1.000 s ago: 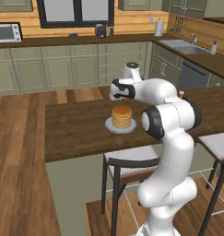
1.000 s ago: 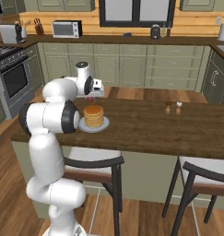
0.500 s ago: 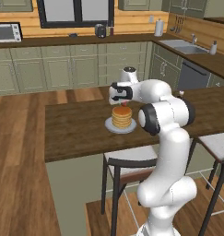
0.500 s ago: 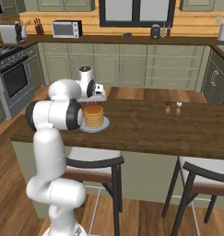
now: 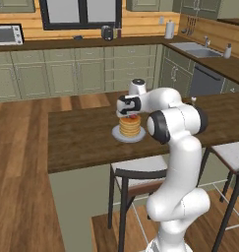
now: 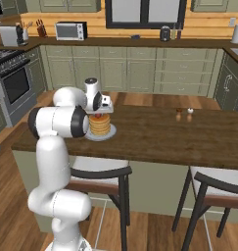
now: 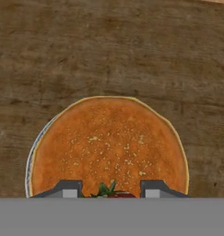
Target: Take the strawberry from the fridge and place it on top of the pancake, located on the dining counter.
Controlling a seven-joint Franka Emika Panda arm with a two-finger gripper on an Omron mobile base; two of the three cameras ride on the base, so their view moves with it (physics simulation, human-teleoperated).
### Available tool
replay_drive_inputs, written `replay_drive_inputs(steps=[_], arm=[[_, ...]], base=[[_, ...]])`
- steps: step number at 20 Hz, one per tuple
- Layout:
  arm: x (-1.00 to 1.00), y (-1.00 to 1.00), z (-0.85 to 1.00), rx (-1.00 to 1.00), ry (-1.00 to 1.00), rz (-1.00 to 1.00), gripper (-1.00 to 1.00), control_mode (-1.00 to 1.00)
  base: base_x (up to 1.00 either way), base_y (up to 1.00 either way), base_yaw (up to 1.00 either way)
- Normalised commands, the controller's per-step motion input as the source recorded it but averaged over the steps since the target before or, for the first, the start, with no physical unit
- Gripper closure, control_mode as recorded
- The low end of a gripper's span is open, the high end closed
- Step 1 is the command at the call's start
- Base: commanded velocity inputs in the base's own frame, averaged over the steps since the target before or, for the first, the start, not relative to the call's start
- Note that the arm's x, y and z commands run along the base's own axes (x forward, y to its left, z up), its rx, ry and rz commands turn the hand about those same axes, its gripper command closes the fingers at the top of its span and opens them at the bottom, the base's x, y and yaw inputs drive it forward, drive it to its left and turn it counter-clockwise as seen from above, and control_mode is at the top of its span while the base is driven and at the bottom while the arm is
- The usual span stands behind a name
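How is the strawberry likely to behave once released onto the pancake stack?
The strawberry, pinched in the gripper, looks small and roundish, so it may roll slightly. The pancake top appears flat and broad, so it probably stays. Being tiny, it is likely light and easily bruised.

Strawberry (image 7: 114, 192) mostly cut off between fingertips (image 7: 69, 188).

— What has moved since a second ago?
— The white arm's pincer (image 5: 130, 116), clamped on the tiny dark-red strawberry (image 7: 114, 193), has moved down over the golden-tan round pancake stack (image 5: 130, 126).
— And its height?
— It has come down; it now hangs just above the stack's top.
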Motion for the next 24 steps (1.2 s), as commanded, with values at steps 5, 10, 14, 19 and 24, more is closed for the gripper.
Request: replay_drive_inputs(steps=[5,10,14,19,24], arm=[[0.02,0.00,-0.10,0.00,-0.04,0.00,-1.00,-1.00],[0.00,0.00,-0.04,0.00,-0.03,0.00,-1.00,-1.00],[0.01,0.00,0.00,0.00,-0.07,0.00,-1.00,-1.00],[0.01,0.00,0.11,0.00,-0.16,0.00,-1.00,-1.00],[-0.12,0.00,0.43,-0.03,-0.14,-0.01,-1.00,-1.00]], base=[[0.00,0.00,0.00],[0.00,0.00,0.00],[0.00,0.00,0.00],[0.00,0.00,0.00],[0.00,0.00,0.00]])
